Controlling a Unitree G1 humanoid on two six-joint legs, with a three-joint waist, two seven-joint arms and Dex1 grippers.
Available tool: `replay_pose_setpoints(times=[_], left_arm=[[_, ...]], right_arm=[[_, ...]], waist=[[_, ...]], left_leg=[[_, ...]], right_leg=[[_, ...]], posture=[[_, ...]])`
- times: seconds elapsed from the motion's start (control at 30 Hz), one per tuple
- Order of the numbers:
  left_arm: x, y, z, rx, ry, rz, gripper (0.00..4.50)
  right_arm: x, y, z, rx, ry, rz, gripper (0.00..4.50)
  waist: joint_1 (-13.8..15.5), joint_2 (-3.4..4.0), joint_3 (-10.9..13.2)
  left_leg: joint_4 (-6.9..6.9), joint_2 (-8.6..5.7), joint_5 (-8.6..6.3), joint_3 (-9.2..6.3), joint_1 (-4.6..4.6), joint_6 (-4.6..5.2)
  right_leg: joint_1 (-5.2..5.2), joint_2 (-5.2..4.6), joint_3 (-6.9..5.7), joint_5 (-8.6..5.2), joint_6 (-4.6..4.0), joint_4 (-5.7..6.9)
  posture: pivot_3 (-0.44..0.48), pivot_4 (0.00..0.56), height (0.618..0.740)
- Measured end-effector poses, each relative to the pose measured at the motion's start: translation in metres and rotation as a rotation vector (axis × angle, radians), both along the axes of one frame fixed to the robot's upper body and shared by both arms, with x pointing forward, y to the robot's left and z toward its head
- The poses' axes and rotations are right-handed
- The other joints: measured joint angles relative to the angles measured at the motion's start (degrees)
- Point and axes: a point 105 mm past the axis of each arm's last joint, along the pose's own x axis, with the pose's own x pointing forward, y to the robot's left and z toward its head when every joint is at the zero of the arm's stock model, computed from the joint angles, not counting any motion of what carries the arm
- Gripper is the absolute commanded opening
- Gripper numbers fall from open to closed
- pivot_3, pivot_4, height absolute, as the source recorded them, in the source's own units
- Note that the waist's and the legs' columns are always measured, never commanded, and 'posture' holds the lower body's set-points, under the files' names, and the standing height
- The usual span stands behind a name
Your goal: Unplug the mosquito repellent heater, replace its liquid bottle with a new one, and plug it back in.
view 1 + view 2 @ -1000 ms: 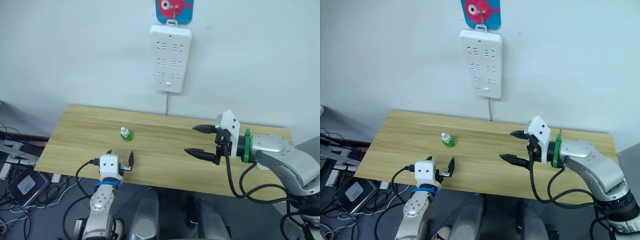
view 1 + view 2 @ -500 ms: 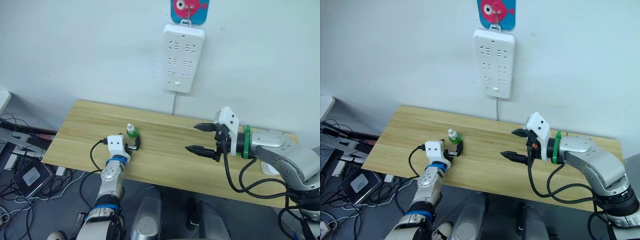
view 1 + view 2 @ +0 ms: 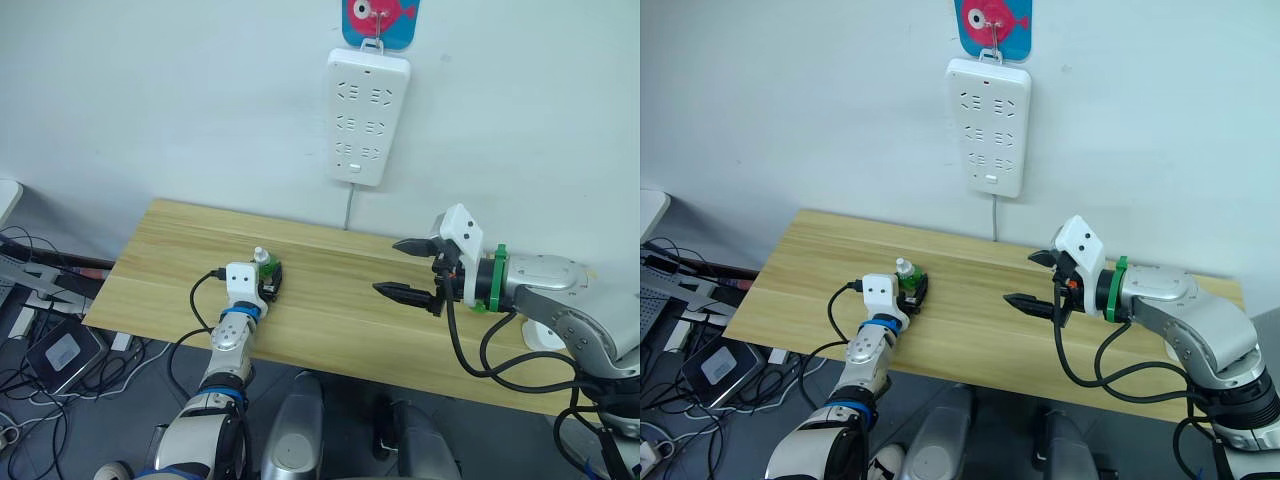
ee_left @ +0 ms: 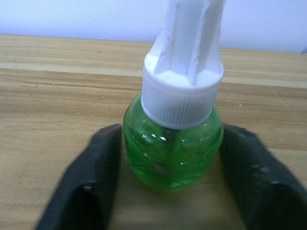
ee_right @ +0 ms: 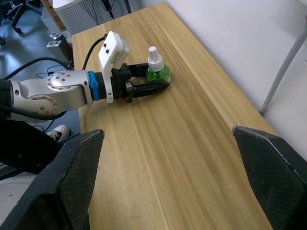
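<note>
The new one, a squat green bottle with a white ribbed cap, stands on the left part of the wooden table. My left gripper lies low on the table, one black finger pressed against each side of the bottle's body. Over the table's right middle my right gripper hangs open and holds nothing, its tips pointing toward the bottle. The mosquito repellent heater is not clearly in view.
A long white power strip hangs on the wall above the table's back edge, its cord running down behind the table. Under my right forearm a white rounded thing peeks out; I cannot tell what it is. Cables and boxes lie on the floor at left.
My left gripper has moved forward from the table's front edge to the green bottle and closed its fingers around it. The right gripper has stayed open and nearly still.
</note>
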Motion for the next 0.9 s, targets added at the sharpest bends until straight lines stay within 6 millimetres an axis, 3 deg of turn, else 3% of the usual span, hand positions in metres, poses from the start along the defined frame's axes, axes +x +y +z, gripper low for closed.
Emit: replay_pose_setpoints(times=[0.13,0.27,0.4,0.5,0.8,0.9], left_arm=[[0.001,-0.004,0.008,0.071,-0.016,-0.101,2.21],[-0.004,-0.036,0.052,0.212,-0.121,-0.470,2.21],[-0.042,-0.077,0.075,0.277,-0.099,-0.936,2.21],[-0.065,-0.088,0.080,0.285,-0.025,-1.171,2.21],[-0.059,-0.104,0.111,0.300,-0.014,-1.378,2.21],[-0.059,-0.105,0.106,0.280,0.009,-1.397,2.21]], right_arm=[[-0.003,-0.001,-0.003,0.011,0.002,-0.005,4.50],[-0.009,-0.001,-0.018,0.031,0.022,-0.006,4.50],[-0.011,0.005,-0.024,0.044,-0.008,0.014,4.50],[-0.009,0.011,-0.027,0.055,-0.032,0.026,4.50],[-0.007,0.033,-0.023,0.156,-0.071,0.057,4.50],[-0.006,0.035,-0.023,0.172,-0.076,0.040,3.87]], waist=[[0.11,-0.02,0.00],[0.40,-0.01,0.00],[0.44,-0.01,0.00],[0.06,-0.01,0.00],[-0.40,-0.02,-0.01],[-0.69,-0.01,-0.02]], left_leg=[[-0.02,0.01,0.00,-0.05,-0.02,0.00],[-0.05,0.02,0.02,-0.05,-0.03,-0.04],[-0.03,0.09,0.08,-0.02,0.01,-0.17],[-0.02,0.21,0.09,-0.10,0.02,-0.16],[0.05,0.21,0.09,-0.08,-0.06,-0.16],[0.03,0.22,0.09,-0.10,-0.06,-0.17]], right_leg=[[-0.01,0.03,-0.05,0.15,-0.25,0.00],[-0.01,0.05,-0.06,0.16,-0.28,0.02],[-0.02,0.10,-0.03,0.12,-0.24,0.02],[-0.05,0.26,-0.03,0.01,-0.10,0.04],[-0.06,0.28,-0.01,0.01,-0.11,-0.02],[-0.10,0.28,-0.04,0.03,-0.15,0.02]], posture=[[0.363,0.297,0.740],[0.376,0.297,0.740],[0.383,0.291,0.740],[0.375,0.285,0.740],[0.324,0.263,0.740],[0.316,0.259,0.740]])
